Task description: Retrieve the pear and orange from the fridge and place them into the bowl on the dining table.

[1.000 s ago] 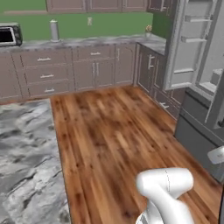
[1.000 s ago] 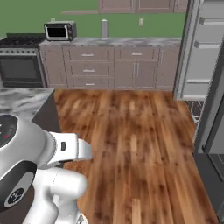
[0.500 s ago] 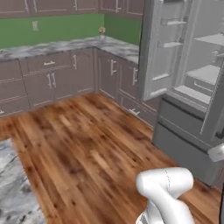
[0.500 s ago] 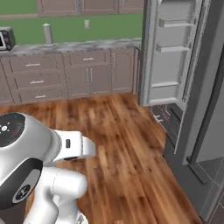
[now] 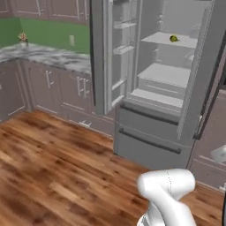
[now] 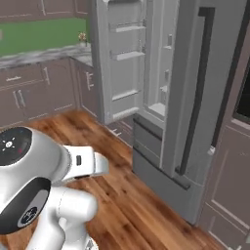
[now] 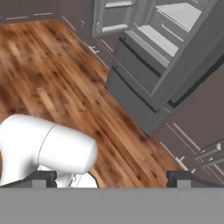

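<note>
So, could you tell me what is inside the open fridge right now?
In the fridge, the pear sits on an upper shelf; the lower shelves look bare. The half-open right door hides the rest, so no orange can be confirmed.

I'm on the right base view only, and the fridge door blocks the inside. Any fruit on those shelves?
Observer: Yes, the left base view shows the pear on an upper shelf of the fridge.
Operator: Is the gripper ready to take it?
Observer: In the hand view the gripper is open, its fingertips wide apart with nothing between them.
Operator: Pointing where?
Observer: Down at the wood floor before the fridge's bottom drawers.
</note>
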